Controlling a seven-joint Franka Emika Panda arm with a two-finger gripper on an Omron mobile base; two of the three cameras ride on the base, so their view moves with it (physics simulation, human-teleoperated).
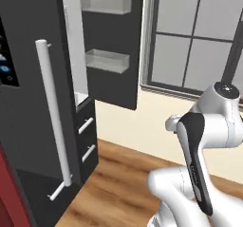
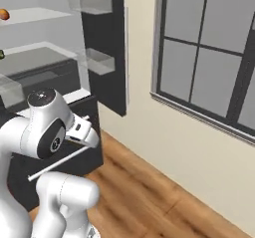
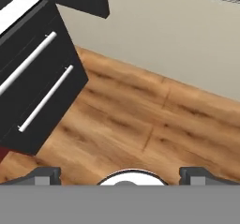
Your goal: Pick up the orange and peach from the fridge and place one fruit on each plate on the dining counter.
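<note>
The fridge (image 1: pixel 28 126) stood with its right-hand door (image 1: pixel 114 45) swung wide, clear bins (image 1: pixel 107 60) hanging on that door's inner face. Seen from the left base camera, a long silver bar handle (image 1: pixel 54 117) ran down the open dark left-hand door, well to the left of the arm.

From the right base camera, the white interior lay up and to the left of the arm's elbow. A small orange-coloured fruit (image 2: pixel 4 15) sat on an upper glass shelf (image 2: pixel 35 15) at the frame's edge; whether it was the orange or the peach could not be told.

In the hand camera, the gripper (image 3: pixel 124 175) pointed down at the wooden floor (image 3: pixel 150 120). Its two dark fingertips (image 3: pixel 44 175) stood far apart with nothing between them. The fridge's lower drawers (image 3: pixel 35 82), each with a silver bar, lay up and to the left of the fingers, well apart from them. A pale wall (image 3: pixel 178 35) ran across above the gripper.
</note>
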